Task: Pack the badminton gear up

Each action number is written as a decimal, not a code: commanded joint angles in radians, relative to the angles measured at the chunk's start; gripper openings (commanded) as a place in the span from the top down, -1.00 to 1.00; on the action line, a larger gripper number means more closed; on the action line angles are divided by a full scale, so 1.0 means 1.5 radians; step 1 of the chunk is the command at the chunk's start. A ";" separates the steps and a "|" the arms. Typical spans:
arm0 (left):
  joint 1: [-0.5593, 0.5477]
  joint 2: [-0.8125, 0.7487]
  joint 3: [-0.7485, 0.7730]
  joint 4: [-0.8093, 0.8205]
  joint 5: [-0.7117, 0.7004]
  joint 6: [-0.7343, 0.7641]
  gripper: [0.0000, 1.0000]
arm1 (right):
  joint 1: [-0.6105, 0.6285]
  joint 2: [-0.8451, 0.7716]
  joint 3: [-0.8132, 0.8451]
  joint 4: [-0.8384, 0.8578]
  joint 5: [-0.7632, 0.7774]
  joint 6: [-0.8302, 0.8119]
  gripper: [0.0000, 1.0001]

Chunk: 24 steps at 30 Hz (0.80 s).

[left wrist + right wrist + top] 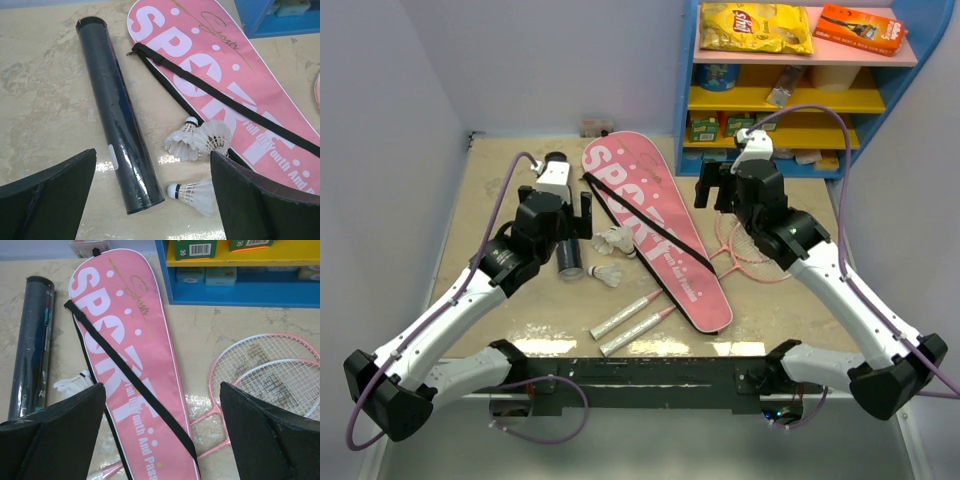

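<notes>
Well, nothing is packed yet: my left gripper (575,215) and right gripper (713,190) both hang open, empty. The white feather shuttlecocks (200,140) lie between the long black tube (117,130), left, and the pink racket-shaped SPORT bag (215,70); next, I'd pinch one gently.

We find the widest free room on the bare table (480,185), left of the black tube (117,135). Between the tube and the pink bag (215,85) there is a bare strip, open at the far end. Nearer to us three shuttlecocks (212,137) block it, two of them against the bag's edge. Right of the bag, the racket heads (265,370) fill the floor, and the blue shelf (240,292) closes the far side. The pale handles (630,322) lie across the near strip.
</notes>
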 commanded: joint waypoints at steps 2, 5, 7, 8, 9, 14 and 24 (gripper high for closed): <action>0.000 -0.004 0.034 -0.009 0.022 0.004 -1.00 | 0.001 0.026 0.044 -0.015 0.017 0.001 -0.98; 0.000 -0.008 0.051 -0.026 0.026 -0.005 -1.00 | 0.001 0.048 0.065 -0.034 0.013 0.006 -0.98; 0.001 -0.002 0.063 -0.046 0.013 -0.009 -1.00 | 0.002 0.070 0.088 -0.052 0.022 0.019 -0.98; 0.000 0.008 0.074 -0.052 0.008 -0.009 -1.00 | 0.001 0.073 0.093 -0.061 0.028 0.021 -0.98; 0.000 0.013 0.080 -0.059 0.003 -0.009 -0.99 | 0.001 0.072 0.096 -0.062 0.026 0.021 -0.98; 0.037 0.054 0.118 -0.079 -0.006 -0.003 -0.99 | 0.001 0.047 0.093 -0.065 0.019 0.010 -0.98; 0.254 0.207 0.159 -0.040 0.122 0.017 -0.69 | 0.001 0.027 0.067 -0.093 -0.005 0.000 -0.98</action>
